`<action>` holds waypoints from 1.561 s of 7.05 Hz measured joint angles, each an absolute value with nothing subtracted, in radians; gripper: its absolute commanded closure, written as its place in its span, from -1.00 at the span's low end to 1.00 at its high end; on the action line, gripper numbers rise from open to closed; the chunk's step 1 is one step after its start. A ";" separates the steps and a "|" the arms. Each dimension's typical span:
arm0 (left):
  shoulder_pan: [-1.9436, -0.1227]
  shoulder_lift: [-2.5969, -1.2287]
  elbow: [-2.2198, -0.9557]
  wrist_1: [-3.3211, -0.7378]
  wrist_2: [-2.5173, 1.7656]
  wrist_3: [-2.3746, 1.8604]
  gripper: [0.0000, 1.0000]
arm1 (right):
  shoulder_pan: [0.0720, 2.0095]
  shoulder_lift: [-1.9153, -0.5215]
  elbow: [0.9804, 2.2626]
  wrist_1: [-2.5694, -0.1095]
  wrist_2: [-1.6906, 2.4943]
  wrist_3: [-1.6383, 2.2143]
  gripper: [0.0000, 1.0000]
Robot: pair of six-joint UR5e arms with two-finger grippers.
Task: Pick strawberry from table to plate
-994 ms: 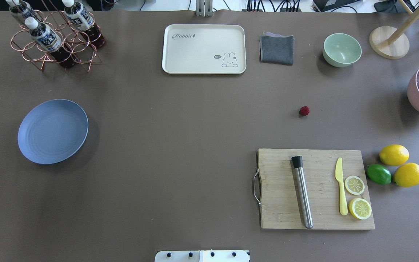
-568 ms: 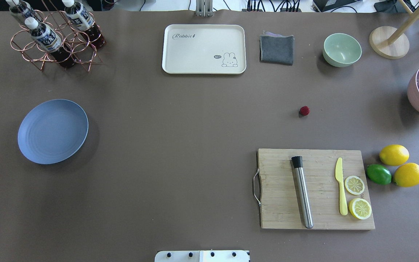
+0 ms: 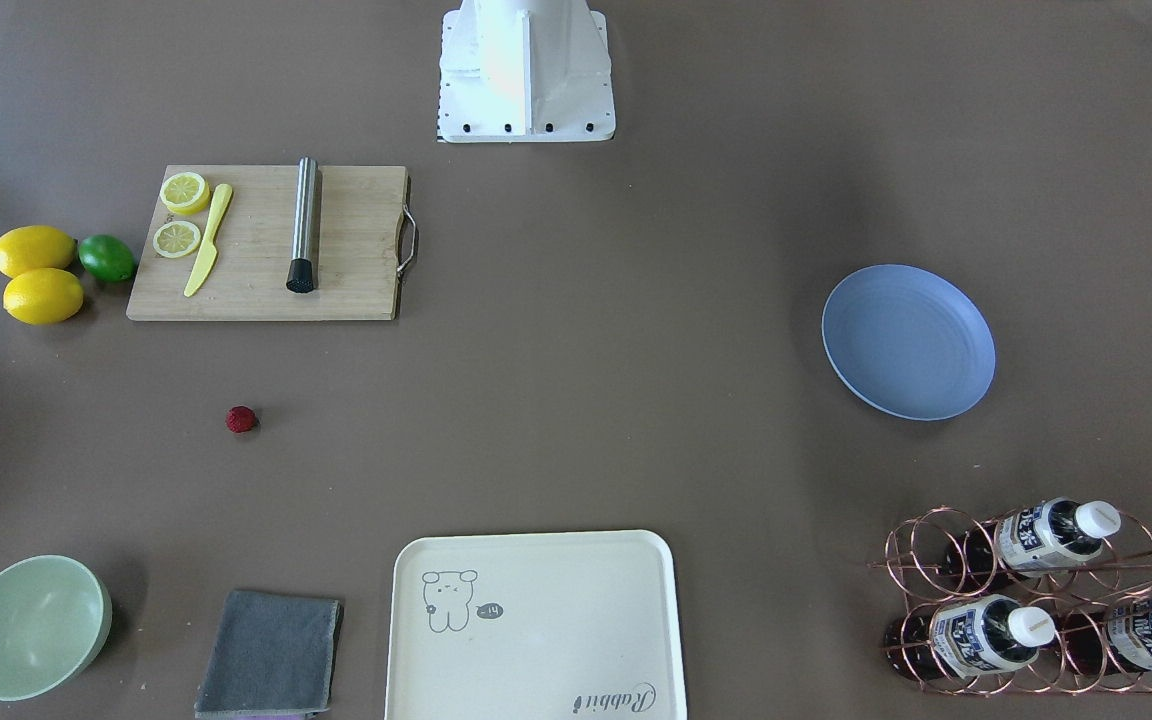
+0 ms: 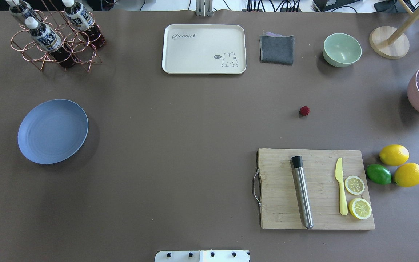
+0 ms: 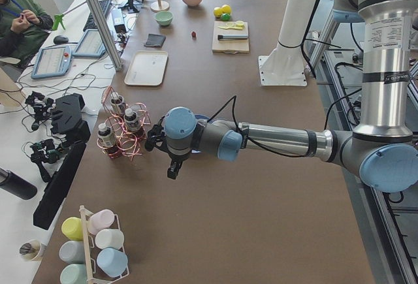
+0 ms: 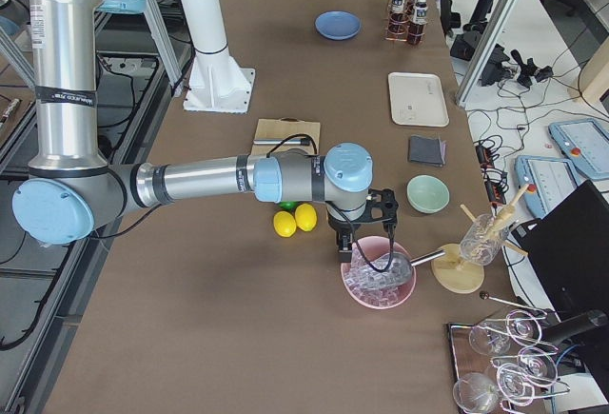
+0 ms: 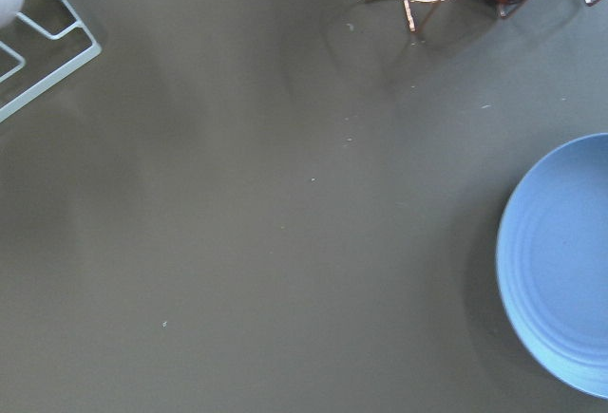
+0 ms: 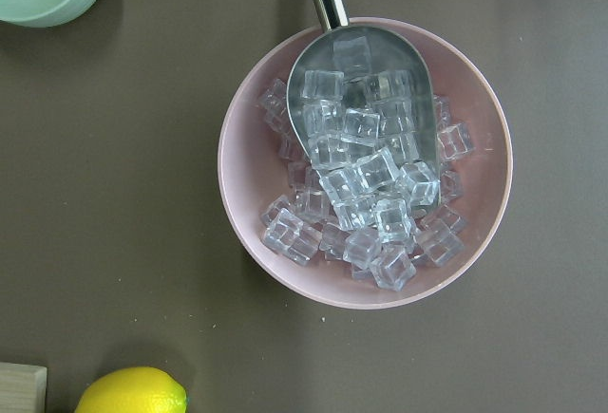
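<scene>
One strawberry [image 4: 304, 111] is seen lying on the table [image 4: 180, 145], in the robot's right half, touched by nothing. It is placed on open surface between the wooden cutting board [image 4: 278, 203] on the robot's side and the folded grey cloth [image 4: 276, 49] and pale-green bowl [image 4: 342, 50] on the far side. The light-blue plate [image 4: 52, 131] is set in the robot's left half, well apart from the berry, with the copper bottle rack [image 4: 49, 47] beyond it and the cream tray [image 4: 202, 54] at the far middle. The left gripper [image 5: 172, 168] is shown only in the view from the table's left end, where it is held over the table near the bottle rack and the plate; its fingers are apart. In its wrist view, part of the plate is caught at the right edge. The right gripper [image 6: 346, 243] is shown only in the view from the table's right end, held above a pink bowl [image 8: 247, 147] filled with ice cubes, in which a metal scoop [image 8: 361, 100] is laid; it is open too. Two lemons [image 4: 394, 154] and a lime [image 4: 378, 174] are grouped just beside the cutting board.
</scene>
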State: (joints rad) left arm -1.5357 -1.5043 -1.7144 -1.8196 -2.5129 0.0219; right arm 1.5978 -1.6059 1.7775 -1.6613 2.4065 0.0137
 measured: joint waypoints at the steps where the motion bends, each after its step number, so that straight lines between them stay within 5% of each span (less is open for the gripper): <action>1: -1.536 -1.500 -1.713 -1.846 -2.524 0.020 -0.96 | 1.594 -1.603 1.781 -1.661 2.411 0.016 -1.00; 5: -1.481 -1.505 -1.694 -1.998 -2.496 -0.154 -0.96 | 1.513 -1.519 1.794 -1.660 2.453 0.127 -1.00; 11: -1.085 -1.543 -1.596 -2.466 -2.218 -0.800 -0.96 | 1.323 -1.461 1.785 -1.385 2.402 0.583 -1.00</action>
